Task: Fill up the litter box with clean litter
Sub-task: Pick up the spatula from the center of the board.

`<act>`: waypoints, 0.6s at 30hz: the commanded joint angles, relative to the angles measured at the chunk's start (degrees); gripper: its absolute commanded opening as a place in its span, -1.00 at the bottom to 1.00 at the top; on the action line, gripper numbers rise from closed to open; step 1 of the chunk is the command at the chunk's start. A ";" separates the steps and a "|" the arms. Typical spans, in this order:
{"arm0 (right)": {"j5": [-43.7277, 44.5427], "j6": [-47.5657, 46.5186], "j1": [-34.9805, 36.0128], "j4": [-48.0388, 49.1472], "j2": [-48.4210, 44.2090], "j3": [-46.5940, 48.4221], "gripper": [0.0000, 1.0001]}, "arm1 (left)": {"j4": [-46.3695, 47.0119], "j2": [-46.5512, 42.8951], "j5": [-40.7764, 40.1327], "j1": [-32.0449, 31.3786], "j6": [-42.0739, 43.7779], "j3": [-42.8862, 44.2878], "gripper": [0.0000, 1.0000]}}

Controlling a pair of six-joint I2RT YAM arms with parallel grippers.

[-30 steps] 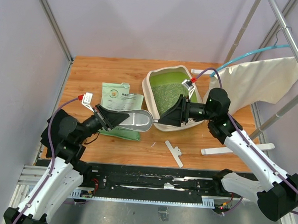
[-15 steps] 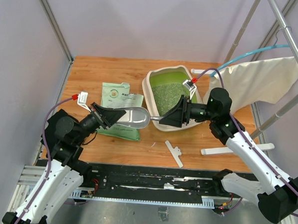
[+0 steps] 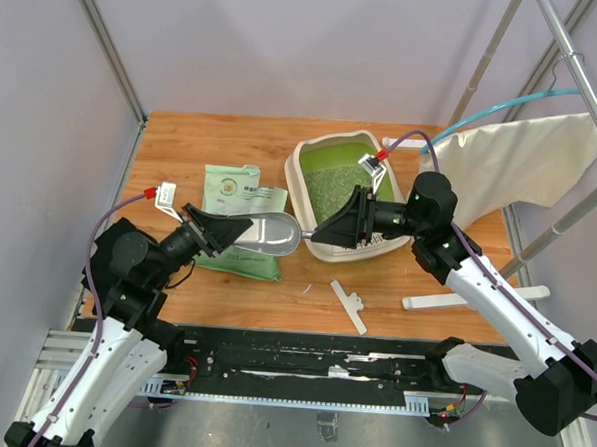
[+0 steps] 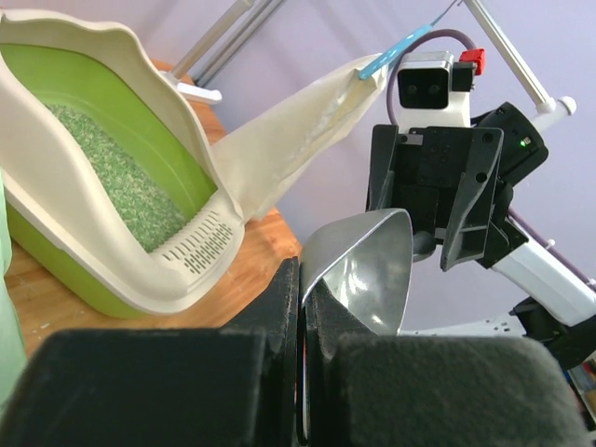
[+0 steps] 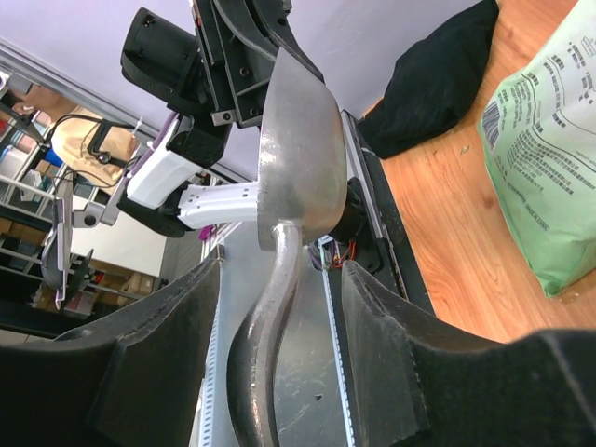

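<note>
The light green bag (image 3: 235, 188) lies flat at the left of the tabletop (image 3: 203, 138). Above its near edge, the left hand (image 3: 240, 230) is clamped on the bowl rim of the metal scoop (image 3: 276, 234), holding it off the tabletop with the handle (image 5: 270, 307) pointing right. This orientation presents the handle to the right hand (image 3: 320, 235).

The right hand is open. Its fingers (image 5: 400, 372) stand on either side of the handle, with a gap visible on each side. This indicates a transfer of the scoop that is not yet completed. The scoop bowl is empty.

At the right, the litter box (image 3: 292, 183) rests on the tabletop, within reach of the right arm. The clean litter (image 3: 332, 190) already covers part of its green floor.
</note>
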 commanded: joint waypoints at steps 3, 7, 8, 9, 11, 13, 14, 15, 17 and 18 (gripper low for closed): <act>1.52 1.01 1.97 4.58 0.02 0.07 0.02 | 3.19 -0.68 -1.33 -0.24 -0.21 1.26 -0.99; -0.20 -0.98 2.33 2.06 0.91 1.39 0.20 | 3.13 -0.86 -2.25 -0.26 0.09 1.13 -0.99; 0.24 -2.10 2.37 0.33 0.87 1.77 0.21 | 3.16 -0.98 -2.47 -0.26 0.12 1.07 -0.99; 0.58 -2.94 2.35 -0.81 0.71 1.88 0.19 | 3.14 -1.09 -2.79 -0.25 0.15 0.98 -0.99; 0.03 -3.37 2.59 -1.07 0.77 1.87 0.11 | 3.36 -1.54 -3.23 -0.25 0.11 0.68 -0.99; -0.42 -3.27 2.69 -1.01 1.06 2.00 -0.03 | 4.06 -1.95 -3.66 -0.26 -0.43 0.25 -0.99; -0.17 -2.92 2.73 -0.44 1.00 1.86 -0.12 | 4.27 -1.97 -3.68 -0.20 -0.56 0.24 -0.99; -0.03 -2.49 2.77 0.49 1.00 1.52 -0.15 | 4.24 -1.76 -3.49 -0.26 -0.32 0.32 -0.99; 0.06 -1.82 2.78 1.83 1.14 1.57 -0.14 | 4.32 -1.15 -2.51 -0.26 -0.03 0.57 -0.99; 0.03 -1.73 2.78 1.97 1.35 1.84 -0.12 | 4.59 -0.91 -1.93 -0.27 -0.05 0.58 -0.99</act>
